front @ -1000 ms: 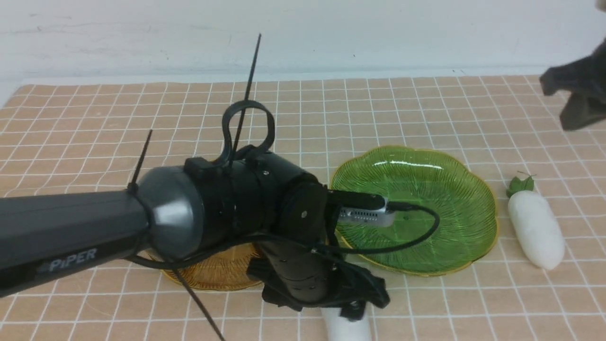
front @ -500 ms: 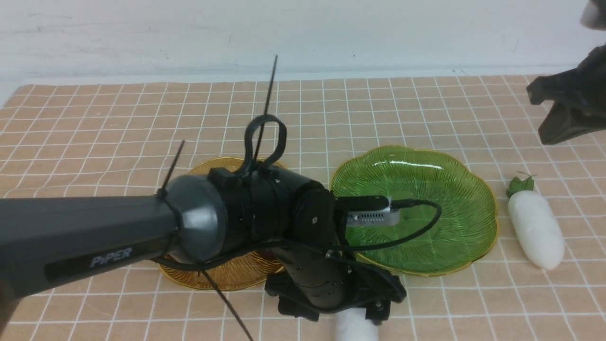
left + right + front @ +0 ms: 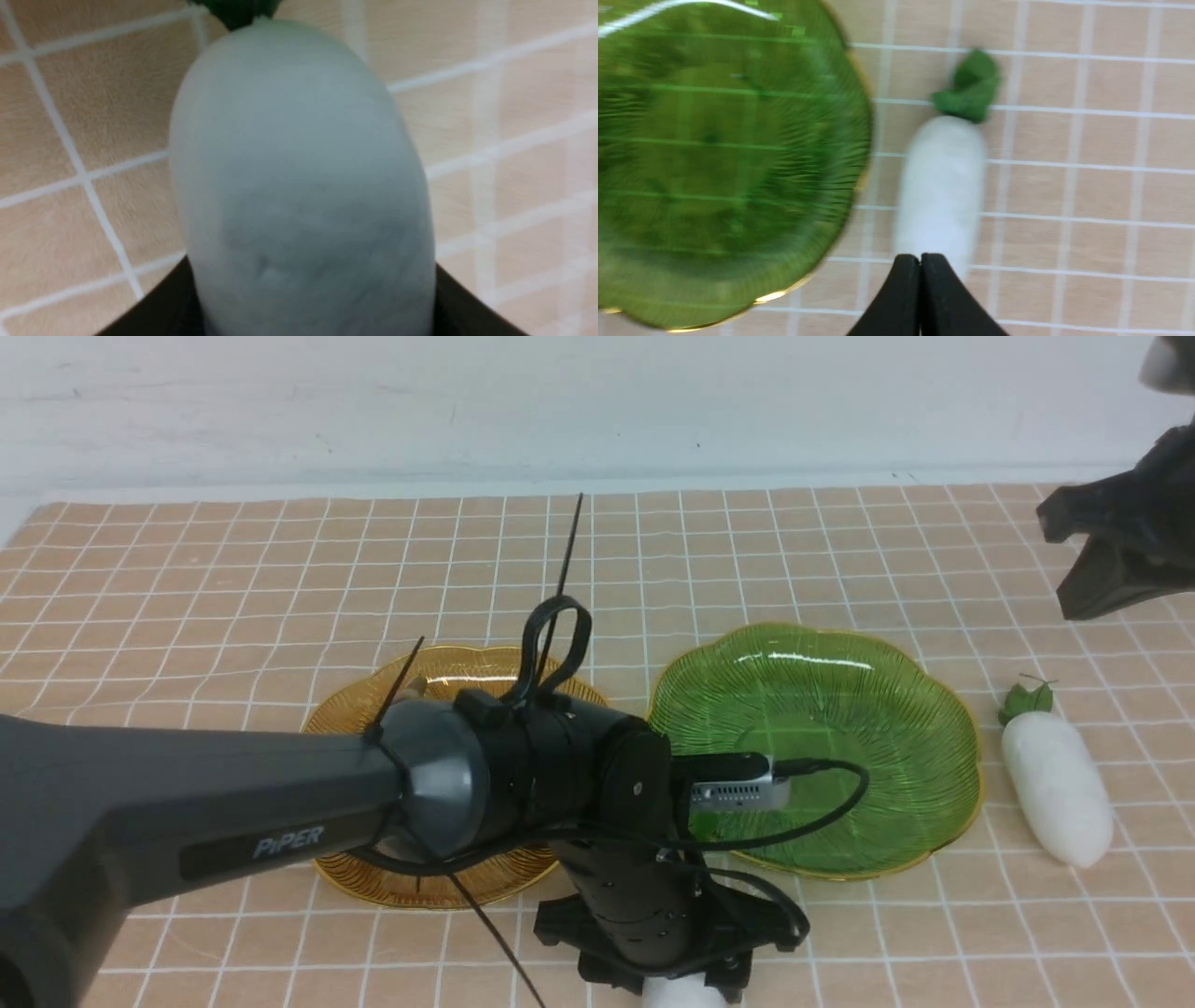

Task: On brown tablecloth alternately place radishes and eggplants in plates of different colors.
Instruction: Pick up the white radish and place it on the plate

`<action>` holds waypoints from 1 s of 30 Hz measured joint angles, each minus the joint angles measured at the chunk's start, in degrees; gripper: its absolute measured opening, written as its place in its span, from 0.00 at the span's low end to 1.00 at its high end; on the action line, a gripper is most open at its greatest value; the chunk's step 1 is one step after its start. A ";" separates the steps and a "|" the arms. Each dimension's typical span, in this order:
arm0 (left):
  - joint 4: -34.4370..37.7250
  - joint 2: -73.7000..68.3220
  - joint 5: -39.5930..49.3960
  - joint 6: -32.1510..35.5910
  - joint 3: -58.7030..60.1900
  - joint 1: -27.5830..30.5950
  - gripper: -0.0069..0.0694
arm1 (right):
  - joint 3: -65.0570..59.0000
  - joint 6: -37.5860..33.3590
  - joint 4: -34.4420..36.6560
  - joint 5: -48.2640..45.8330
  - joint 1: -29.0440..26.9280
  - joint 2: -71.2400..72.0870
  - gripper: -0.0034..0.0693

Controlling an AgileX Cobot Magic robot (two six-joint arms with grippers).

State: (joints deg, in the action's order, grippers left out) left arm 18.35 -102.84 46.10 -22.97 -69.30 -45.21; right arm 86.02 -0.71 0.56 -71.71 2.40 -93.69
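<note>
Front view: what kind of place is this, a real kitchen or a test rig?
Probably a lab test bench, not a kitchen: a checked brown tablecloth against a bare white wall, a toy white radish beside a green plastic plate, and a robot arm marked PIPER.

Front camera looks forward; right wrist, overhead, shares green plate (image 3: 840, 709).
</note>
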 joint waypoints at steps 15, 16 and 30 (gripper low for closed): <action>-3.99 -9.22 2.86 8.58 -27.30 4.39 0.60 | 0.00 0.01 3.95 2.62 -3.25 -16.03 0.81; -4.13 -10.70 3.01 8.58 -28.63 4.70 0.60 | 0.00 0.01 3.95 3.16 -3.25 -16.89 0.87; -4.46 -23.65 5.50 6.94 -39.61 8.29 0.73 | 1.92 0.12 3.59 3.15 -3.25 -25.32 0.72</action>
State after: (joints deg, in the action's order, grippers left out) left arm 13.90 -126.50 51.61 -16.03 -108.90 -36.92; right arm 87.94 -0.58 4.15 -68.56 -0.85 -119.01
